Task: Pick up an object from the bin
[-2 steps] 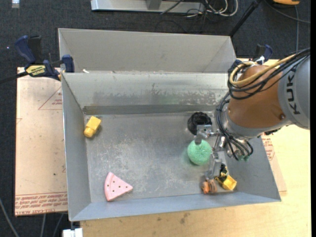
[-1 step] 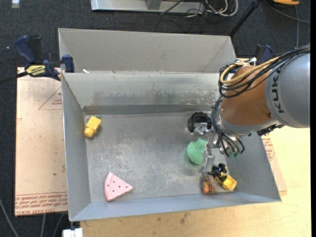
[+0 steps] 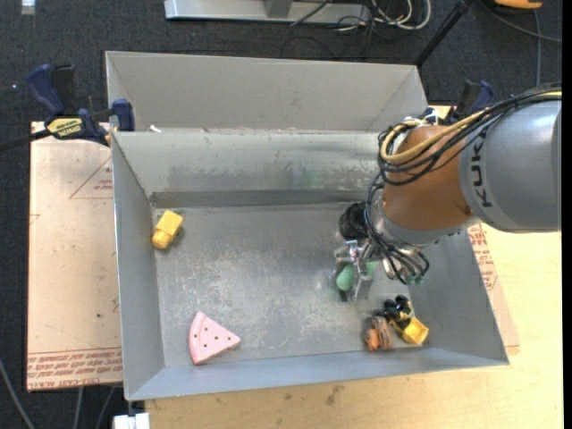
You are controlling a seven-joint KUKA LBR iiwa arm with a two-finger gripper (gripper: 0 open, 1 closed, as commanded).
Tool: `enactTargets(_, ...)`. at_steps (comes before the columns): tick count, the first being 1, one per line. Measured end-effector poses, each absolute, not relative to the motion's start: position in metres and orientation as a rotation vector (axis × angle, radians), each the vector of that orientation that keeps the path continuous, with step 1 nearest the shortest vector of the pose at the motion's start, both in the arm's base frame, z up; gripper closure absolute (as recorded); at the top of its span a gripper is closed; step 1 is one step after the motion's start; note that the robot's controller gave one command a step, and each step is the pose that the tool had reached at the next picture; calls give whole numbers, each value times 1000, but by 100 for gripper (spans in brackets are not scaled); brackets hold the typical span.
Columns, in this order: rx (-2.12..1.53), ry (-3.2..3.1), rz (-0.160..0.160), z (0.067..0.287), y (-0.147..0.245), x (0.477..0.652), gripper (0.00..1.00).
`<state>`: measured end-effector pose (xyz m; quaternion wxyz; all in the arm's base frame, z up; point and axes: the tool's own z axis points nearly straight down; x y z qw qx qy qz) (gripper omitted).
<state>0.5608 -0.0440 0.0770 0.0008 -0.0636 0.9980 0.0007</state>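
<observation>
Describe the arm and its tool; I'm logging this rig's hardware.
The arm is a thick, rounded silver-grey link bearing dark lettering. An orange cover wraps its wrist, with yellow, black and pale cables looped over it. The tool is small, metal and black.

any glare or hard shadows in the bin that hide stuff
Camera view: a dull pale sheen runs along the back wall of the bin, no hard glare; shadows are soft, and the pink wedge and yellow block lie evenly lit; same view, the small green thing by the pincer is crowded by the arm, not by shadow.
</observation>
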Motion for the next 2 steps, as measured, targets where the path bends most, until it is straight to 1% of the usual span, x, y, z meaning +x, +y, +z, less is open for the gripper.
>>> enactTargets(1, -200, 3134, 2, 77, -44, 561, 100)
enactTargets(2, -258, 3124, 0, 237, -51, 589, 100)
